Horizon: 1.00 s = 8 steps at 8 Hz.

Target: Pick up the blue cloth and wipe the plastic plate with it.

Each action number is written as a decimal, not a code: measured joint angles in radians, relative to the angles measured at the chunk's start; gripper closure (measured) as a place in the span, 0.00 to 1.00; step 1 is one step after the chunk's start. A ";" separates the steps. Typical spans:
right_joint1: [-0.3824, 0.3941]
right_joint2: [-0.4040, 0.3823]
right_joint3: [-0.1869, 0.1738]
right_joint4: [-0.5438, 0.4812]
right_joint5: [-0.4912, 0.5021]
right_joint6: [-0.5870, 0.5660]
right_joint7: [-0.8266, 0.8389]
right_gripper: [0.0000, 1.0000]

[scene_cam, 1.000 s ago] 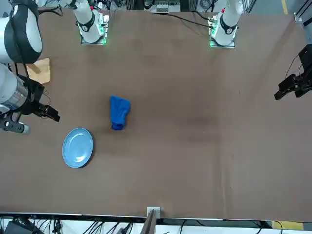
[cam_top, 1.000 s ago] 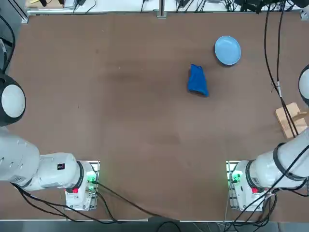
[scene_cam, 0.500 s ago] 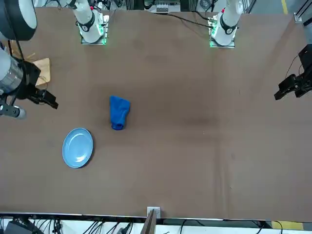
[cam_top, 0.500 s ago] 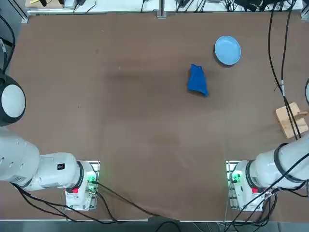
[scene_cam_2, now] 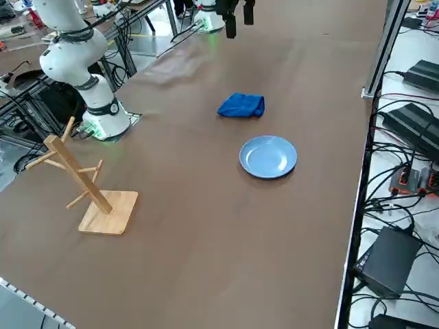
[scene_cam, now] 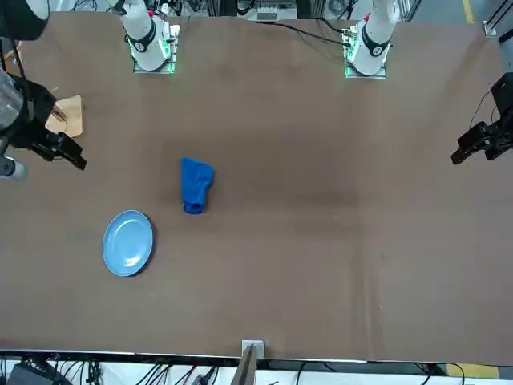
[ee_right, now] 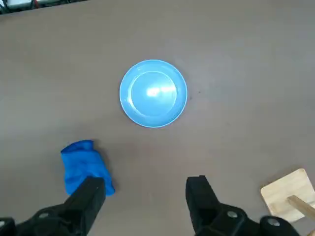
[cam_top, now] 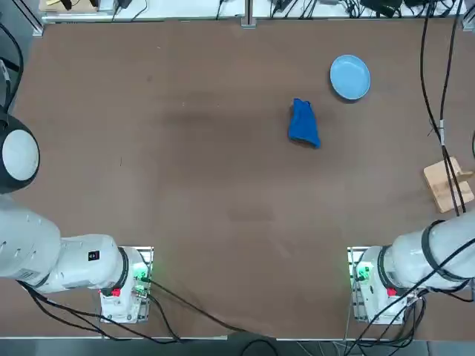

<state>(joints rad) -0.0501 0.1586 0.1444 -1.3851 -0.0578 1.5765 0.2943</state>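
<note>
In the wrist view, can see the right gripper with fingers wide open and holding nothing, one fingertip overlapping the blue cloth. From overhead, can see the cloth bunched on the brown tabletop, near the plastic plate but apart. In the front view, can find the gripper above the table, near the wooden peg stand. From the right side, can make out the stand's slanted post and pegs.

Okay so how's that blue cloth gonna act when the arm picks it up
The blue cloth looks soft and bunched, so it will probably sag and change shape once lifted. Being small fabric, it's likely light. Rolling seems unlikely, since it lies low and crumpled.
</note>
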 joint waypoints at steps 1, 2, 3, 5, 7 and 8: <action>0.004 -0.010 -0.016 0.000 0.016 -0.009 -0.020 0.00; 0.010 -0.017 -0.041 0.000 0.024 -0.019 -0.043 0.00; 0.014 -0.021 -0.062 0.000 0.030 -0.022 -0.058 0.00; 0.015 -0.021 -0.070 -0.003 0.037 -0.030 -0.064 0.00; 0.025 -0.025 -0.070 -0.003 0.039 -0.049 -0.064 0.00; 0.028 -0.032 -0.070 -0.003 0.040 -0.054 -0.064 0.00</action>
<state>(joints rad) -0.0217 0.1263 0.0744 -1.3880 -0.0181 1.5227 0.2306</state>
